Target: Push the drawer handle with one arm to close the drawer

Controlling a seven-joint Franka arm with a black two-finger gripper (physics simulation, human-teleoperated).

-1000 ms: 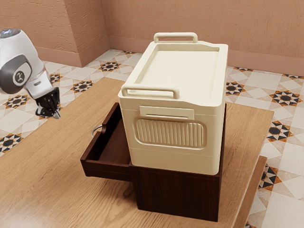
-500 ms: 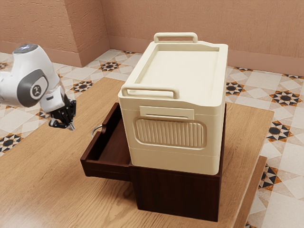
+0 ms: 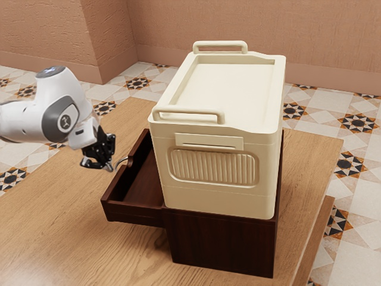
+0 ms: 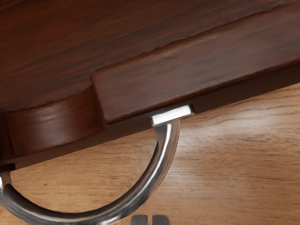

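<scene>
In the exterior view my gripper (image 3: 111, 168) is beside the silver drawer handle (image 3: 123, 160), its two fingertips together with nothing between them. The dark wooden drawer (image 3: 133, 211) stands pulled out of its cabinet (image 3: 223, 243) toward the exterior view's left. The wrist view has the curved metal handle (image 4: 168, 145) fixed to the drawer front (image 4: 201, 70), which has a scooped notch. My gripper (image 4: 150, 220) shows there as two dark fingertips side by side, just outside the handle's curve. Whether they touch the handle, I cannot tell.
A large cream box (image 3: 214, 173) with two top handles stands on the cabinet. Both rest on a wooden table (image 3: 53, 226), whose edge runs past the cabinet at the exterior view's right. A tiled floor and pink walls lie beyond.
The arm has moved toward the exterior view's right and lower, bringing my gripper from well away to beside the handle. Drawer and box have not moved.
</scene>
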